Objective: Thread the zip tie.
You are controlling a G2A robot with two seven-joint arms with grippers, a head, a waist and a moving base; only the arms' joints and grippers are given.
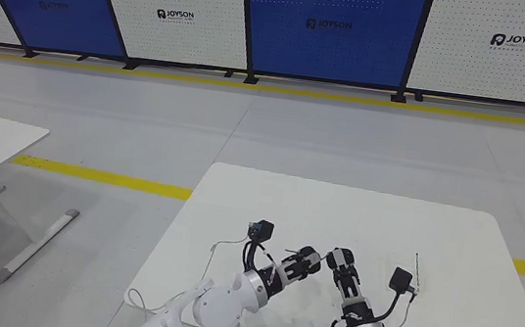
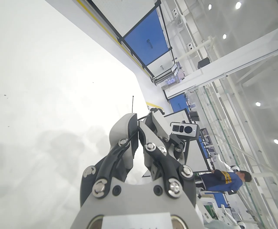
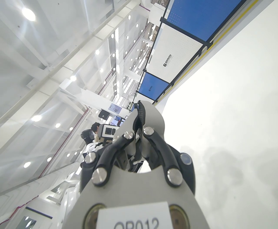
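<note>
A thin black zip tie (image 2: 131,138) is pinched between the pads of my left gripper (image 2: 138,122), which is shut on it. A short stretch of the tie runs on to my right gripper (image 2: 152,118), whose tips are a small gap away from the left ones. That gripper (image 3: 139,108) is shut in its own wrist view, where the tie itself is hidden. From above, the left gripper (image 1: 312,260) and the right gripper (image 1: 338,262) are nearly tip to tip over the near middle of the white table (image 1: 336,207).
A second thin black strip (image 1: 417,271) lies flat on the table to the right of the arms, also seen beyond the fingers as a strip (image 2: 132,104). Blue and white panels (image 1: 329,24) stand across the floor behind.
</note>
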